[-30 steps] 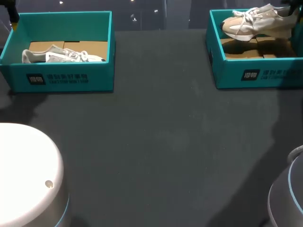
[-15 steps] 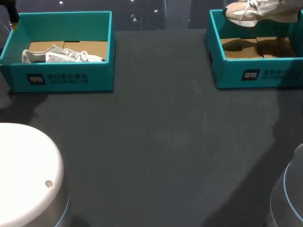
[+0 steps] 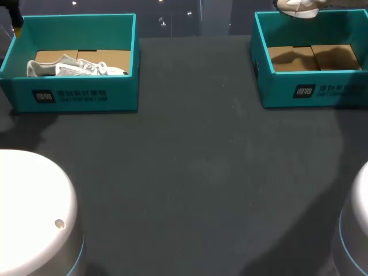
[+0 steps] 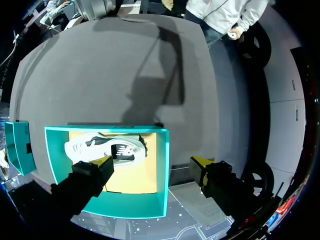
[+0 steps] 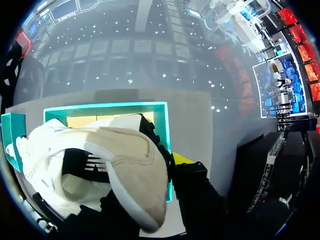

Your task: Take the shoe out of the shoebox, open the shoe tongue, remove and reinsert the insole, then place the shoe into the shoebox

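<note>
Upper right of the head view: my right gripper (image 5: 135, 172) clamps the beige shoe (image 3: 297, 7), long axis across the frame, above its shoebox (image 3: 310, 89); left gripper (image 4: 152, 164) gapes, well apart.

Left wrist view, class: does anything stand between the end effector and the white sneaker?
Nothing visible does: the left end effector hangs open above the lidless teal cardboard shoebox, the white sneaker lying uncovered inside.

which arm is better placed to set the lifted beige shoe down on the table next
Likely right. The right claw holds the beige shoe, raised above the right shoebox. The left claw hangs open over the left shoebox with the white shoe inside, far from it.
</note>
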Available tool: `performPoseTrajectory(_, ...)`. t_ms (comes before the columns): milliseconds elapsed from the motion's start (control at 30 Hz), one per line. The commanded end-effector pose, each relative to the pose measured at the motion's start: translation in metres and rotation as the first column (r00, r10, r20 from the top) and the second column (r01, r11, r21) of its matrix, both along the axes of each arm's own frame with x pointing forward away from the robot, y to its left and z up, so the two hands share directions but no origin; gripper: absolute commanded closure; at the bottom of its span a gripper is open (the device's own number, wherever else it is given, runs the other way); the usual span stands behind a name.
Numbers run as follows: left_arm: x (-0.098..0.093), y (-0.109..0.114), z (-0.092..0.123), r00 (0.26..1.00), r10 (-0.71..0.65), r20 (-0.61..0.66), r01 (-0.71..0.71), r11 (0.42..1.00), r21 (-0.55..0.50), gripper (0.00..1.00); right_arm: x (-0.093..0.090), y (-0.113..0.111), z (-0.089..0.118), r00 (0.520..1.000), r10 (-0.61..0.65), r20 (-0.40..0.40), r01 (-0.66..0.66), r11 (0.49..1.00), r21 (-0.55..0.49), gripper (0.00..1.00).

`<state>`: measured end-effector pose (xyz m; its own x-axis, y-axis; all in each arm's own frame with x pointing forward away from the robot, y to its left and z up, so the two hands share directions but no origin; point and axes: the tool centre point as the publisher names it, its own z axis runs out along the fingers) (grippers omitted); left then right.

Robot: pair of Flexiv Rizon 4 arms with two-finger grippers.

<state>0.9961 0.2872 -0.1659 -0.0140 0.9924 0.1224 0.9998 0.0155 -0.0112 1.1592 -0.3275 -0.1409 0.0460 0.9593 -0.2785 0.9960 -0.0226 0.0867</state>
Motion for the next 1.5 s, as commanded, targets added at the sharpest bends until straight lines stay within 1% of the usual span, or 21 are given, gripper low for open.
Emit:
performPoseTrajectory(33,-0.001,0.000,0.000,1.000,-0.001,0.001,0.001,1.000,0.001,0.00,-0.021,0.018,0.027,1.000,0.001,0.029,0.000,1.000,-0.021,1.00)
performPoseTrajectory(167,-0.001,0.000,0.000,1.000,-0.001,0.001,0.001,1.000,0.001,0.00,-0.036,0.034,0.035,0.999,0.002,0.046,-0.001,1.000,-0.013,1.00)
performPoseTrajectory(300,-0.001,0.000,0.000,1.000,-0.001,0.001,0.001,1.000,0.001,0.00,-0.058,0.051,0.041,0.999,-0.021,0.038,0.022,0.999,-0.031,1.00)
performPoseTrajectory(433,-0.001,0.000,0.000,1.000,-0.001,0.001,0.001,1.000,0.001,0.00,-0.088,0.069,0.045,0.998,-0.033,0.048,0.035,0.999,-0.039,1.00)
performPoseTrajectory(600,-0.001,0.000,0.000,1.000,-0.001,0.001,0.001,1.000,0.001,0.00,-0.127,0.088,0.045,0.998,-0.037,0.047,0.039,0.998,-0.043,1.00)
performPoseTrajectory(767,-0.001,0.000,0.000,1.000,-0.001,0.001,0.001,1.000,0.001,0.00,-0.173,0.109,0.047,0.997,-0.041,0.058,0.044,0.998,-0.052,1.00)
performPoseTrajectory(900,-0.001,0.000,0.000,1.000,-0.001,0.001,0.001,1.000,0.001,0.00,-0.209,0.125,0.043,0.998,-0.043,0.044,0.045,0.997,-0.061,1.00)
performPoseTrajectory(1100,-0.001,0.000,0.000,1.000,-0.001,0.001,0.001,1.000,0.001,0.00,-0.266,0.141,0.027,0.998,-0.040,0.045,0.043,0.997,-0.059,1.00)
performPoseTrajectory(1267,-0.001,0.000,0.000,1.000,-0.001,0.001,0.001,1.000,0.001,0.00,-0.312,0.155,0.020,0.994,-0.063,0.088,0.069,0.996,-0.061,1.00)
performPoseTrajectory(1367,-0.001,0.000,0.000,1.000,-0.001,0.001,0.001,1.000,0.001,0.00,-0.335,0.165,0.017,0.992,-0.072,0.101,0.078,0.995,-0.061,1.00)
performPoseTrajectory(1500,-0.001,0.000,0.000,1.000,-0.001,0.001,0.001,1.000,0.001,0.00,-0.356,0.182,0.011,0.992,-0.062,0.111,0.069,0.995,-0.067,1.00)
